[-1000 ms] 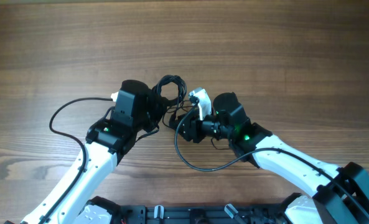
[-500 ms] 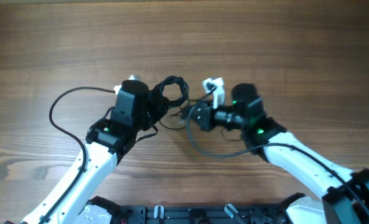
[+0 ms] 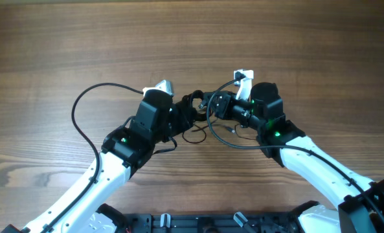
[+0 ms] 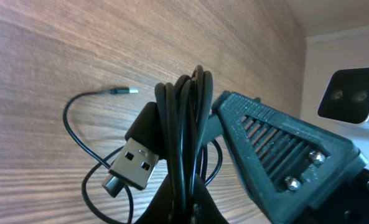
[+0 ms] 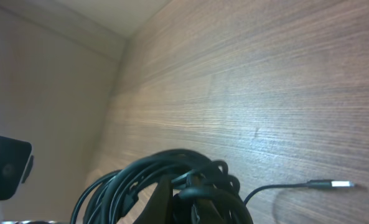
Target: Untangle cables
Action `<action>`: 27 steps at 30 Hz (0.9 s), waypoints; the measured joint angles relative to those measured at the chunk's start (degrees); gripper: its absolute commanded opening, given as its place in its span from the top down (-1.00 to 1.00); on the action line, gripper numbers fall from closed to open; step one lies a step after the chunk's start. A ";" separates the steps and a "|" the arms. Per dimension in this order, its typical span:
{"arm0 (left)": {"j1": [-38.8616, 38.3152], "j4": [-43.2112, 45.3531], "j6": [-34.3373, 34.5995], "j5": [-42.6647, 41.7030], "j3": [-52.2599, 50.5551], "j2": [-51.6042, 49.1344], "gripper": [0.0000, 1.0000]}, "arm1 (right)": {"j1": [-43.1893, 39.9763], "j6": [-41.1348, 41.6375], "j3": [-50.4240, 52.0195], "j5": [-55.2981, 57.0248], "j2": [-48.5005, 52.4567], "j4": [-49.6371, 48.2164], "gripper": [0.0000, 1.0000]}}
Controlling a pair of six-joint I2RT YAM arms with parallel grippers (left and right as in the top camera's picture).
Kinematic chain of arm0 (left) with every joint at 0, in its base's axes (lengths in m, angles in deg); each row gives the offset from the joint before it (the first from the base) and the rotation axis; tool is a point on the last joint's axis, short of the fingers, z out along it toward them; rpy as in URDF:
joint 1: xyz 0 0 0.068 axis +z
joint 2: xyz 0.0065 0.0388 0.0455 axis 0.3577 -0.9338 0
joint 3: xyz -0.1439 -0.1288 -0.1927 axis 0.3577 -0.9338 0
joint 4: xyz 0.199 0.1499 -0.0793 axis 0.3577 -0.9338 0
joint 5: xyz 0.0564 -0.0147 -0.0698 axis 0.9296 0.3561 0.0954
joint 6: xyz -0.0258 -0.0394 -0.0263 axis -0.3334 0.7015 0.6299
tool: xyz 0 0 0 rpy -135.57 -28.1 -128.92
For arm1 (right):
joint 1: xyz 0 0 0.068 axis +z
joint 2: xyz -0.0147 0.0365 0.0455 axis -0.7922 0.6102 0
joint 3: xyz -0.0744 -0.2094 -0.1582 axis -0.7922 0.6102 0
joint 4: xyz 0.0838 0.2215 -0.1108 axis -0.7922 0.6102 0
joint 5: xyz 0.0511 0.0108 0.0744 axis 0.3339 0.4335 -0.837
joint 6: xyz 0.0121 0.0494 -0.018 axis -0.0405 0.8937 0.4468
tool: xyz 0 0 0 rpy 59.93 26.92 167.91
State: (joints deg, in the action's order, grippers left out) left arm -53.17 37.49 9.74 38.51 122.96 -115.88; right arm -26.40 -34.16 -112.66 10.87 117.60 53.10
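The cables are a small knotted bundle (image 3: pixel 195 107) of thin black wires held between my two grippers at the table's middle. My left gripper (image 3: pixel 184 111) is shut on the bundle's left side; its wrist view shows a stack of strands (image 4: pixel 185 137) pinched in the jaws, a USB plug (image 4: pixel 136 163) hanging beside them, and a loose strand ending in a small plug (image 4: pixel 123 91) on the wood. My right gripper (image 3: pixel 212 105) is shut on the bundle's right side; its wrist view shows coiled loops (image 5: pixel 165 180) at the fingertips and a small plug end (image 5: pixel 328 184).
The thicker black arm cables loop beside each arm, one at the left (image 3: pixel 81 120) and one under the right wrist (image 3: pixel 234 142). The wooden table (image 3: pixel 192 39) stretches away behind the grippers.
Both grippers have moved right with the bundle. The open coil seen above the left gripper is now held between the two grippers.
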 measured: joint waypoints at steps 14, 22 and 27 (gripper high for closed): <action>8.68 1.36 10.60 -3.26 -0.22 0.00 0.91 | -3.98 -10.01 -0.02 -1.07 -5.05 5.55 -0.99; 13.33 4.74 -1.20 -10.45 -0.22 0.00 0.92 | -8.66 -14.49 -0.09 -4.17 -8.46 18.05 0.09; 13.33 4.79 -24.70 -18.99 -0.22 0.00 0.92 | -8.66 -18.36 -0.09 -11.65 -8.46 17.81 0.39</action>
State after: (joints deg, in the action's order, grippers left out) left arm -39.83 42.28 -14.96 19.52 122.74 -115.88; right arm -35.05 -52.52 -112.74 -0.78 109.14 70.91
